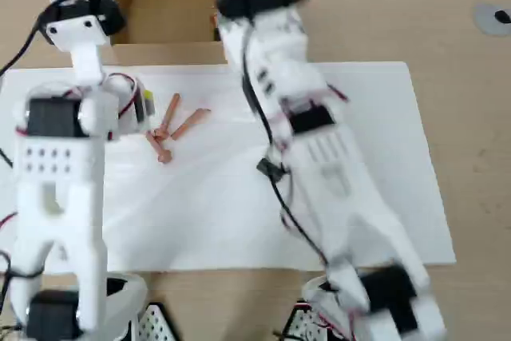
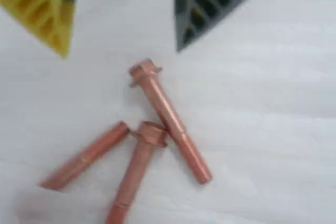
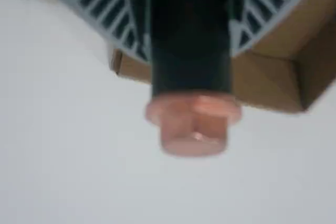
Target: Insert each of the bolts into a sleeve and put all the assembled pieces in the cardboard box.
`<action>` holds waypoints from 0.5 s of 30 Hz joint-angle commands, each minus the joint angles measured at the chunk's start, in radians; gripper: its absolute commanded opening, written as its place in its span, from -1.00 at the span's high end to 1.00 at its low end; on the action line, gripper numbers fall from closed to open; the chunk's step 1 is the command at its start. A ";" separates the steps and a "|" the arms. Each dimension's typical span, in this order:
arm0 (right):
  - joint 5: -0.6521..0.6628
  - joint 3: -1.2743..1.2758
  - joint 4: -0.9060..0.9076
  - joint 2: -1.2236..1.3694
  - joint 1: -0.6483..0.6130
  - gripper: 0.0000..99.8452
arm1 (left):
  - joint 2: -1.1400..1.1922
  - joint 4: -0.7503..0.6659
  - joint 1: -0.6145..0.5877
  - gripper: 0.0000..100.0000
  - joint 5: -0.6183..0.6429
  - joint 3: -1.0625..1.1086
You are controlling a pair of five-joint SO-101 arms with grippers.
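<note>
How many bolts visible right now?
4. Three bolts loose on the white mat by the left gripper; one bolt in the black sleeve held by the right gripper. The box may hide more.

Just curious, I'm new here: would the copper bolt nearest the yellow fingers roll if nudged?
Probably only in a curve: the bolt has a round shank but a wider head. It looks like rigid metal, unlikely to bend. The neighbouring bolt against it would likely shift.
</note>
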 commanded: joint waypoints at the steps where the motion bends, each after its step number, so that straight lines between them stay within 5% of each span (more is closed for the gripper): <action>1: -0.009 -0.383 -0.031 0.320 0.033 0.98 | 0.074 -0.046 -0.015 0.71 -0.006 -0.037; 15: -0.009 -1.587 0.103 1.392 0.039 0.98 | 0.507 -0.068 -0.049 0.71 -0.003 -0.210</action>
